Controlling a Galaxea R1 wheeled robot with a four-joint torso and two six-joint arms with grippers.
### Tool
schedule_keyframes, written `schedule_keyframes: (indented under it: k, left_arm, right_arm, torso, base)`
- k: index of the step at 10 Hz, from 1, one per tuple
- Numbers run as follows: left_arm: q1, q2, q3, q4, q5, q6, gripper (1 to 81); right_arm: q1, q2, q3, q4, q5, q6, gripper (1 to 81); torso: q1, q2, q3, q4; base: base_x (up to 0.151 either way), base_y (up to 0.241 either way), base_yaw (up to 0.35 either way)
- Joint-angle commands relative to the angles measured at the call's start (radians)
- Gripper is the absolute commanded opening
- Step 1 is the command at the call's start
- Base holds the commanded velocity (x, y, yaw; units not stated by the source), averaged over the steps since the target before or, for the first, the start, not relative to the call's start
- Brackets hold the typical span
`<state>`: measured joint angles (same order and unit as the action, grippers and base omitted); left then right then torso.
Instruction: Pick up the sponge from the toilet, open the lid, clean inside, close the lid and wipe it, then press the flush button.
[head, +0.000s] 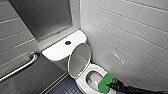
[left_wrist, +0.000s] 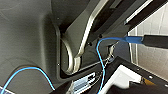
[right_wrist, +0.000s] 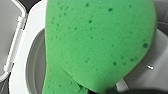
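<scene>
The toilet (head: 80, 80) stands in a corner against a white tiled wall (head: 130, 32); its lid (head: 79, 60) is raised and leans back against the cistern (head: 56, 51), leaving the oval bowl open; the flush button (head: 68, 42) sits in the middle of the flat cistern top. The right gripper (head: 111, 85) comes in from the lower right on a dark arm; its fingers are clamped on one edge of the sponge (head: 106, 83), which is at the bowl's rim on the side nearest the tiled wall, partly over the opening; whether it touches the ceramic cannot be told. In the right wrist view the sponge (right_wrist: 100, 42) shows large and bright green, with the white rim and grey inner bowl (right_wrist: 35, 62) behind it. A metal grab bar (head: 22, 67) runs along the grey wall beside the cistern; dark tiles cover the floor (head: 67, 87).
</scene>
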<state>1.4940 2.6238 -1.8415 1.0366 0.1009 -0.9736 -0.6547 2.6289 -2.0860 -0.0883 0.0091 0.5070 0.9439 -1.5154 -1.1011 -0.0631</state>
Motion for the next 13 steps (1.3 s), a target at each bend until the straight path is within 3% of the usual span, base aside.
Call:
schedule_keyframes:
  k: [1, 5, 7, 13]
  left_arm:
    - [0.025, -0.002, 0.036, 0.007, 0.039, 0.001, 81.1]
    - [0.025, 0.013, 0.033, 0.008, 0.04, 0.016, 81.1]
    - [0.025, 0.015, 0.034, 0.008, 0.039, 0.018, 81.1]
    - [0.025, 0.018, 0.031, 0.008, 0.039, 0.03, 81.1]
  right_arm:
    - [0.014, -0.128, 0.13, 0.041, 0.028, 0.022, 1.0]
    - [-0.086, -0.283, 0.299, 0.067, 0.106, 0.022, 1.0]
    - [-0.151, -0.297, 0.324, 0.067, 0.138, 0.021, 1.0]
    - [-0.236, -0.336, 0.461, 0.047, 0.129, 0.011, 1.0]
  torso:
    - [0.0, 0.0, 0.0, 0.0]
    - [0.0, 0.0, 0.0, 0.0]
    - [0.0, 0.0, 0.0, 0.0]
    - [0.0, 0.0, 0.0, 0.0]
  base:
    - [0.0, 0.0, 0.0]
    - [0.0, 0.0, 0.0]
    - [0.0, 0.0, 0.0]
    - [0.0, 0.0, 0.0]
